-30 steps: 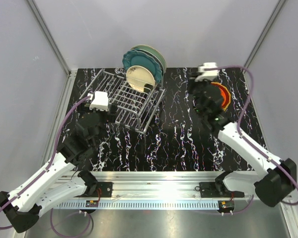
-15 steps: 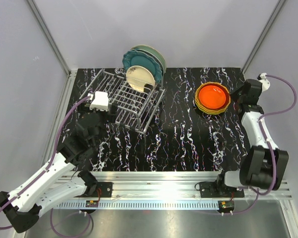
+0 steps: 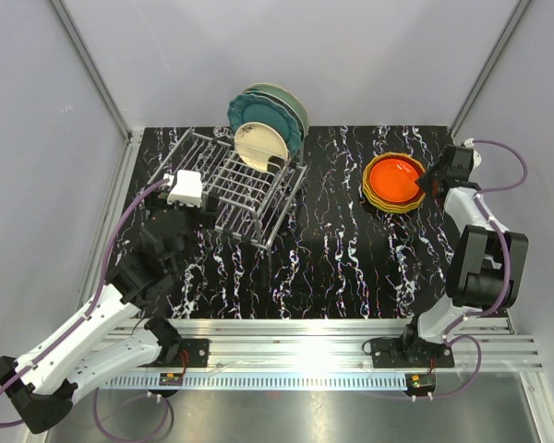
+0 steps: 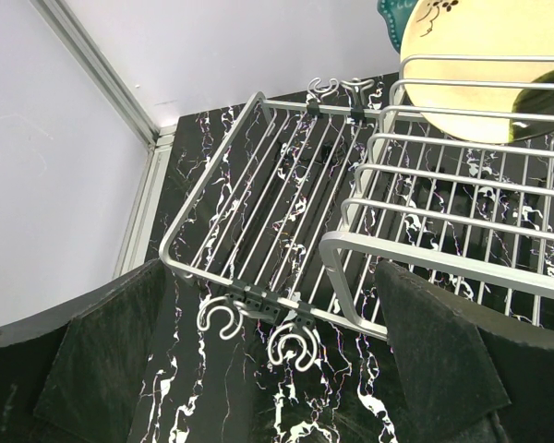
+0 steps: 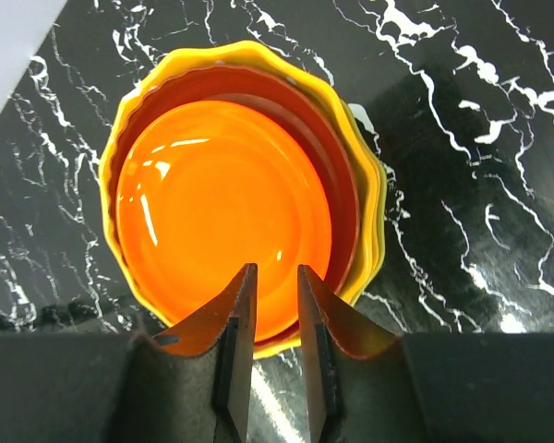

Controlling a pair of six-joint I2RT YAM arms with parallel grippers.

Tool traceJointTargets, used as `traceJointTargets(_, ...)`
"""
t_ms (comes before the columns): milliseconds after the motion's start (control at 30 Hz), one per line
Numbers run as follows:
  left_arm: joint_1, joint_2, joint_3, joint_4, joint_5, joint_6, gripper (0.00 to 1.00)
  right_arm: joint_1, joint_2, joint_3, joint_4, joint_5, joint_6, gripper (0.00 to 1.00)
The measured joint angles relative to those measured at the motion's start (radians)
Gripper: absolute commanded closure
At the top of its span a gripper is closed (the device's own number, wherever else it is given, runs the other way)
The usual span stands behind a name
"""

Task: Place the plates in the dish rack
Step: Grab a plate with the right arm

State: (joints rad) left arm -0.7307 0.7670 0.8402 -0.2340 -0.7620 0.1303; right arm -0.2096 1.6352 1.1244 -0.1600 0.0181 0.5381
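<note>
Nearest you on the left, your left gripper (image 4: 268, 369) hangs just short of the near-left corner of the dish rack (image 3: 245, 194), its fingers (image 4: 102, 360) spread wide with nothing between them. In its wrist view the rack's lower wire section and two hook ends sit right ahead of the open jaws. The rack stands on the black marbled table (image 3: 323, 263), angled so that its taller frame lies toward the middle. Across on the right, your right gripper (image 5: 275, 269) points at the right-hand rim of a stack of plates lying flat on the table. The red-orange plate (image 5: 222, 203) is on top, and a yellow wavy-edged plate (image 5: 374, 198) shows beneath it. The fingers there are drawn close together, leaving only a narrow slot. Their tips sit over the near rim of the red-orange plate, and orange glaze shows through the gap. You cannot tell from these views whether the tips touch the plate. At the far end of the rack, three plates stand upright: the cream-centred plate (image 3: 260, 144) in front, the dark teal plate (image 3: 238, 113) behind it, and the mint green plate (image 3: 294, 103) at the back.
</note>
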Motion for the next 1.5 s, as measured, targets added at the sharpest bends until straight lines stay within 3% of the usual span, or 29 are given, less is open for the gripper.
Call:
traceJointTargets(533,0.0,0.001,0.0,0.0,0.004,0.0,0.01,-0.013,0.175,0.068,0.002,0.018,-0.048,0.67)
traceJointTargets(1100,0.0,0.001,0.0,0.0,0.005,0.0,0.01,-0.014,0.247,0.1,0.041,0.0,-0.061,0.65)
traceJointTargets(1167,0.0,0.001,0.0,0.0,0.006,0.0,0.01,-0.014,0.248,0.1,0.046,-0.004,-0.064,0.68)
traceJointTargets(1433,0.0,0.014,0.0,-0.004,0.006,0.0,0.01,-0.014,0.249,0.105,0.084,-0.039,-0.071,0.97)
traceJointTargets(1500,0.0,0.014,0.0,-0.003,0.006,0.0,0.01,-0.014,0.243,0.105,0.084,-0.045,-0.072,0.99)
